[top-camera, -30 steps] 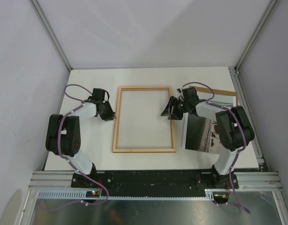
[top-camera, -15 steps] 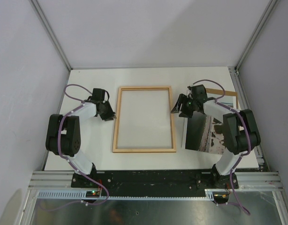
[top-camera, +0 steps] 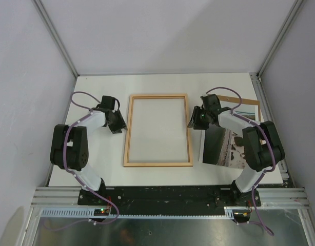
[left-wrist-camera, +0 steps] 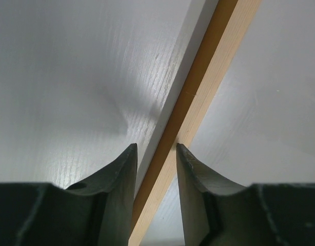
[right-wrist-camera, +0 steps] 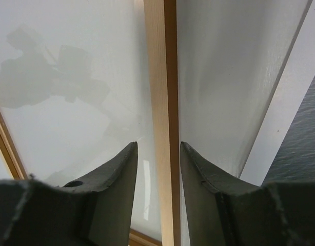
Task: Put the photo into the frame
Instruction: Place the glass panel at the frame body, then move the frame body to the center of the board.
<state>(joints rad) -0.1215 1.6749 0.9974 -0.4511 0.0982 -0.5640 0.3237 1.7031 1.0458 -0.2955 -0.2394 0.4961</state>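
The left claw [left-wrist-camera: 156, 148] is held low over the desk [top-camera: 157, 84], its two dark fingers set narrowly apart astride the left long rail of the frame [top-camera: 157, 164]. The right claw [right-wrist-camera: 158, 146] is set the same way astride the right long rail, toward that rail's far end. On both, the wood nearly fills the gap between the fingers, but whether it is actually pinched cannot be told from the wrist views. The frame is laid flat in the middle of the desk, light wood face up, its long rails running from the near edge toward the far edge. The photo [top-camera: 216, 148] is laid flat outside the frame, between the right rail and the right edge of the desk, toward the near right corner. Its dark water side is turned to the frame, and part of it is covered by the right arm. A thin brown board edge [top-camera: 244, 100] is seen beyond the photo, toward the far right corner.
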